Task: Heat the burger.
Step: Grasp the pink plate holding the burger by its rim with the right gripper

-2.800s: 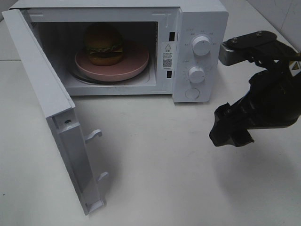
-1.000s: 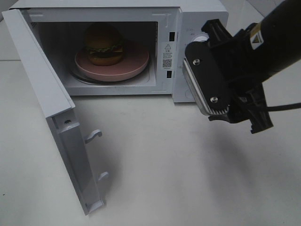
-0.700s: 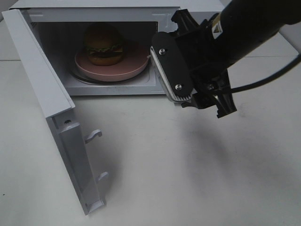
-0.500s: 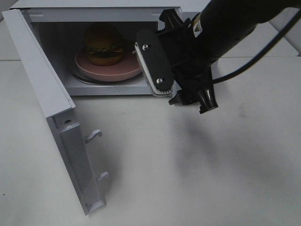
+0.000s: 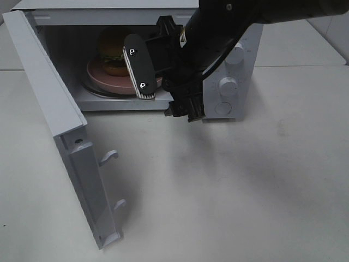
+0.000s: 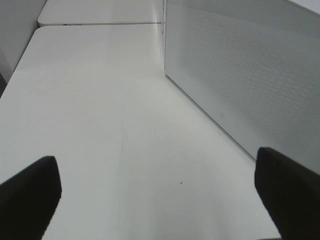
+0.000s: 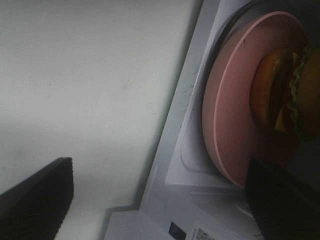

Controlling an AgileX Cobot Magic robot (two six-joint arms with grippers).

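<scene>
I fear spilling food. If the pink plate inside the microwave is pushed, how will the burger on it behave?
The burger looks tall and layered, so it may tip. The pink plate looks smooth and flat, so it could also slide.

Microwave (image 5: 109,103): I see it at the back of the table (image 5: 245,191), left of centre in the high view, with its mouth facing the front.
Door (image 5: 49,93): it hangs from the microwave's left edge and swings out toward the front of the table.
Turntable (image 5: 90,90): it lies on the cavity floor.
Plate (image 5: 101,76): it is inside the cavity, on the turntable.
Burger (image 5: 112,52): it sits on the plate, toward the rear.
Knobs (image 5: 226,86): they are on the panel right of the cavity, one above the other.
Right gripper (image 5: 169,106): I have it at the cavity's mouth, in front of the plate's right part and apart from the burger.
Left gripper (image 6: 157,200): I have it over bare table, beside the outer face of the open microwave door.
</scene>
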